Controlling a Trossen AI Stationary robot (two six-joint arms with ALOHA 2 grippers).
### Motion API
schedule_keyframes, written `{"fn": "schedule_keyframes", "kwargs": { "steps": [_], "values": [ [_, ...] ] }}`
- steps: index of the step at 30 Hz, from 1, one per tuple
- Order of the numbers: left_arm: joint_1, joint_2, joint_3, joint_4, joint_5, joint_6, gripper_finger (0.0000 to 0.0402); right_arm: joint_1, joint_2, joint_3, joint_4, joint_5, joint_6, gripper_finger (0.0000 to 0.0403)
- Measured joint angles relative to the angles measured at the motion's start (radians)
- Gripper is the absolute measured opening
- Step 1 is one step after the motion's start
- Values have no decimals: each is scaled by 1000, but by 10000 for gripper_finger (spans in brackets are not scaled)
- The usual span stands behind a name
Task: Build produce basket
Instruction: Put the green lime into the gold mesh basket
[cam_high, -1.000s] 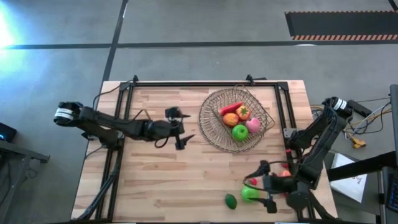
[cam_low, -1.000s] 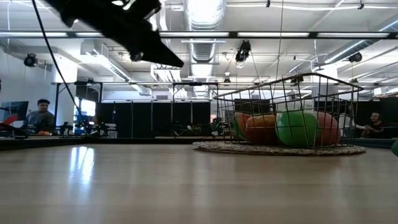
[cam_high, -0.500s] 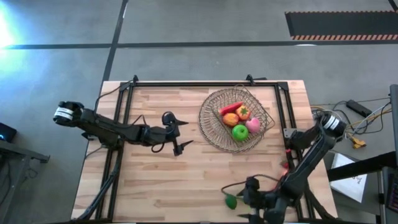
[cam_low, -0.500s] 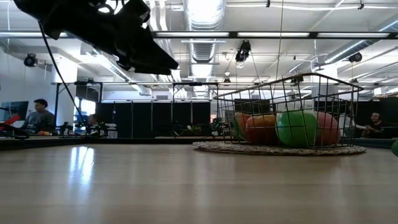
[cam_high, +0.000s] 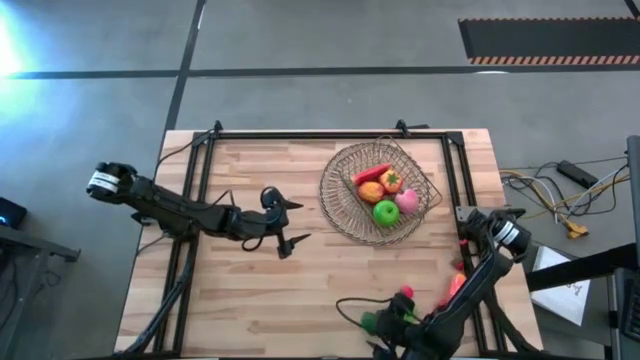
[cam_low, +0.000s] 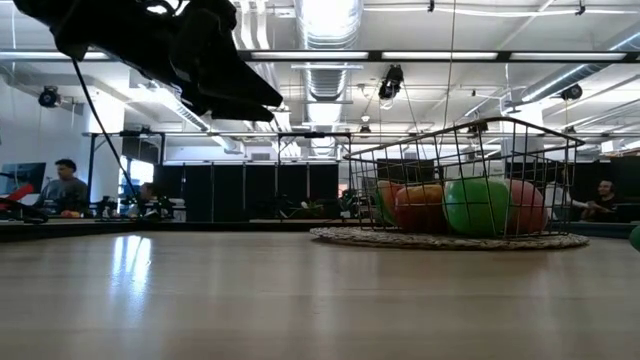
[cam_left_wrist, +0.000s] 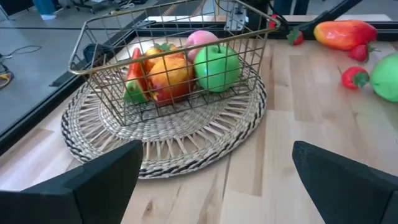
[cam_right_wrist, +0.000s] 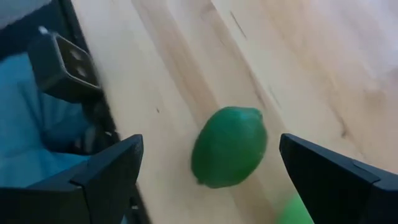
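Comparing with the frames of the last second, the right arm has swung across the 5 o'clock corner of the table (cam_high: 250, 290) and now lies low along its 6 o'clock edge, while the left arm has shifted a little toward 6 o'clock and waits near the table's centre. The basket (cam_low: 460, 160) stands on a round straw mat (cam_left_wrist: 186, 149) at about 1 o'clock from the centre and already holds a green apple (cam_high: 386, 211), orange and red pieces and a pink one. The left gripper (cam_high: 302, 220) faces it with jaws spread wide and nothing between them. The right gripper (cam_right_wrist: 208, 152) is likewise wide open and empty, its fingers standing either side of the small dark-green piece (cam_right_wrist: 229, 146) without touching it. Judgement: the right arm has passed over the nearer loose items and is lining up to pick this one, so loading is part done. Loose at 4 to 5 o'clock remain a second green apple (cam_left_wrist: 388, 74), a pepper (cam_left_wrist: 342, 32) and small red pieces (cam_left_wrist: 354, 76). The dark-green piece lies close to the 6 o'clock edge; a nudge could roll it off. Room is open from there to the basket.
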Motion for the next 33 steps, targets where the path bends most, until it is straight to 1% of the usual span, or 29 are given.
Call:
{"fn": "schedule_keyframes", "kwargs": {
  "steps": [4, 6, 10, 16, 25, 28, 33],
  "values": [
    [-6, 0, -13, -1, 0, 0, 396, -23, 0, -4, -11, -21, 99, 367],
    [-6, 0, -22, 0, 0, 0, 396, -32, 0, -12, -17, -37, 114, 367],
    [-6, 0, -32, -2, 0, 0, 396, -49, 21, -16, -23, -104, 106, 356],
    [-6, 0, -32, 0, 0, 1, 396, -80, 48, -16, -18, -171, 45, 310],
    [-6, 0, -33, 0, 0, 1, 396, -85, 46, -43, 1, -176, -24, 235],
    [-6, 0, -33, 0, 0, 0, 396, -85, 44, -60, 11, -166, -50, 220],
    [-6, 0, -33, 0, 0, -1, 396, -92, 43, -68, 20, -161, -107, 205]
  ]
}}
